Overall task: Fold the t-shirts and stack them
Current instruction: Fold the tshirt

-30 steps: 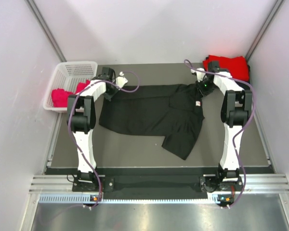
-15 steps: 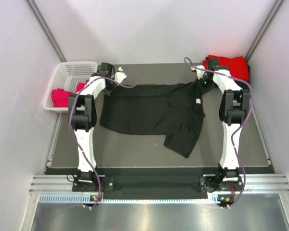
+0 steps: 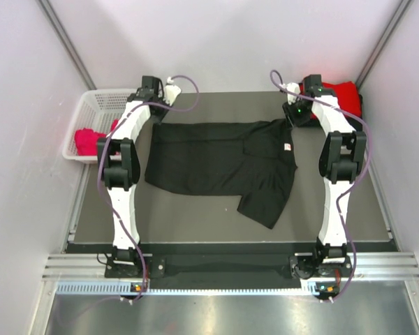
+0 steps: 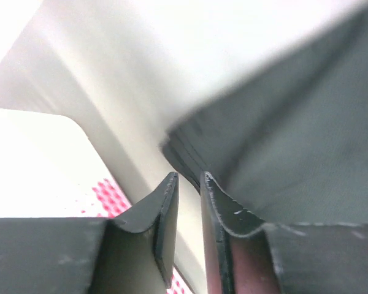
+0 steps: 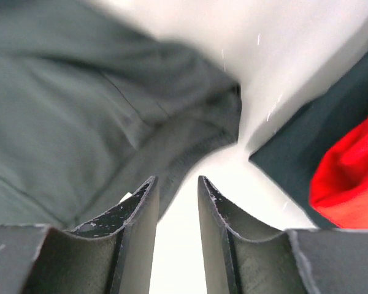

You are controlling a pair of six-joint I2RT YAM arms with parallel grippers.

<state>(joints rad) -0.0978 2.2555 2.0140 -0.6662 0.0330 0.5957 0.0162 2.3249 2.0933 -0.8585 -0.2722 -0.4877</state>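
The left gripper [image 4: 189, 177] and right gripper [image 5: 176, 180] both hang slightly parted and empty, the black t-shirt [image 3: 220, 157] lying just beyond their tips, so I'd open wider, drop onto both far corners together and pinch evenly before folding.

Black t-shirt [image 3: 216, 157] — soft cloth, matt, lightly creased, with a small white tag [image 3: 288, 147].
Red t-shirt [image 3: 337, 93]: bright cloth, matt.
Pink-red t-shirt [image 3: 87, 142]: matt cloth.
Basket [image 3: 101, 105]: white plastic lattice, faint sheen.
Table [image 3: 195, 216]: dark grey, smooth, matt.
Front rail [image 3: 230, 269]: bare ribbed metal, dull shine.
Left arm [image 3: 122, 202], right arm [image 3: 333, 209]: smooth white shells, black matt joints.
Right gripper [image 5: 176, 180] — fingers [image 5: 138, 214] hard, black, matt, flecked with pale scuffs.
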